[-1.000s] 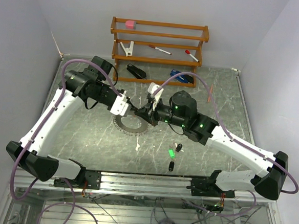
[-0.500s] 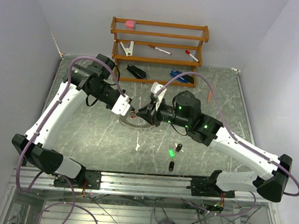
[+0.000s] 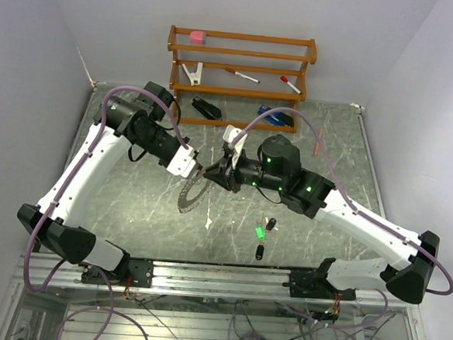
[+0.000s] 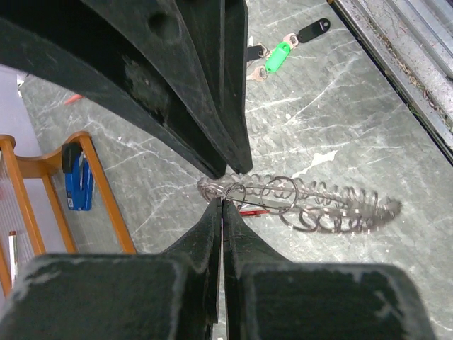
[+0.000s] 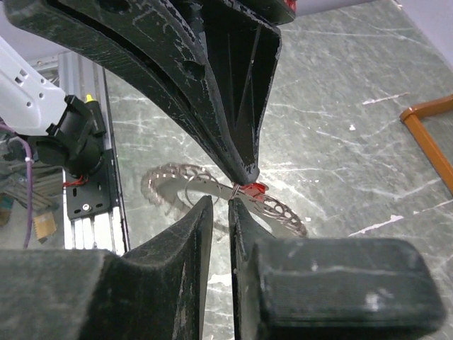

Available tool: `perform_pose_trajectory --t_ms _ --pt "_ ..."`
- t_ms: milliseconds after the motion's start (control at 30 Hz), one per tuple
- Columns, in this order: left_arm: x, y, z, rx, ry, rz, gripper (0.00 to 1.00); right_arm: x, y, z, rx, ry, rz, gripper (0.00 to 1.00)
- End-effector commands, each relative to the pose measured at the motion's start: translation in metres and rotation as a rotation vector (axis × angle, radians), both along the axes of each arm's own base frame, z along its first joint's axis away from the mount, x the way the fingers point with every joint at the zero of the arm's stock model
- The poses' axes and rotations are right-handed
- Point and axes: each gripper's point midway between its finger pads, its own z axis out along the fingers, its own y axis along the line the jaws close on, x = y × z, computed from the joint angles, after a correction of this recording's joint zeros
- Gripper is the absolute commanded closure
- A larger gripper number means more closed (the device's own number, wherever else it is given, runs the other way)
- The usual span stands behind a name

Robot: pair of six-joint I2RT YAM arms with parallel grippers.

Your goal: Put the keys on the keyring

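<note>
The left end effector (image 4: 221,204) and the right end effector (image 5: 221,202) meet tip to tip above the middle of the worktop (image 3: 131,202). The fingers of the left one are pressed fully together, and they pinch the wire rim of the keyring (image 4: 333,211) at one end. The keyring is tilted, with the held side up in the air and the opposite side lower but still well above the worktop. In the left wrist view it looks like a row of silver loops seen from the edge. The right end effector is almost closed, with only a narrow slit between the fingers and a thin wire in this slit. I cannot tell if this wire belongs to the keyring or to a small loop of a key. The red key (image 5: 255,188) hangs just beside the meeting tips, touching the keyring. The green key (image 3: 259,233) lies on the worktop nearer to the arm bases. It lies between the two black keys (image 3: 270,223), well apart from the keyring.
</note>
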Motion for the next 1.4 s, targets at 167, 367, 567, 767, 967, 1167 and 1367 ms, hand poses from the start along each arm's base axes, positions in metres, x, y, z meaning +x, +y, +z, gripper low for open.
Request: perform_pose_trajectory --t_ms 167,367,567,767,967,1167,1367 --pt "-0.004 -0.003 0.011 -0.016 -0.035 -0.025 0.93 -0.001 0.017 -0.001 -0.006 0.021 0.052 0.87" --pt "-0.005 -0.003 0.011 -0.014 -0.041 -0.029 0.93 0.003 0.019 0.0 0.001 0.014 0.041 0.93" --pt "-0.004 -0.005 0.015 -0.027 -0.038 -0.019 0.93 0.008 0.019 0.004 0.017 -0.001 0.015 0.9" --pt "-0.003 -0.008 0.019 -0.043 -0.027 -0.008 0.93 0.012 0.022 -0.001 0.008 0.003 0.006 0.92" --pt "-0.004 -0.008 0.023 -0.048 -0.024 -0.005 0.93 0.015 0.022 -0.004 0.001 0.003 -0.006 1.0" --pt "-0.003 -0.008 0.026 -0.05 -0.024 0.005 0.93 0.021 0.017 -0.002 -0.001 -0.015 -0.046 1.0" --pt "-0.005 -0.008 0.027 -0.054 -0.019 0.006 0.93 0.025 0.009 0.004 0.018 -0.037 -0.094 1.0"
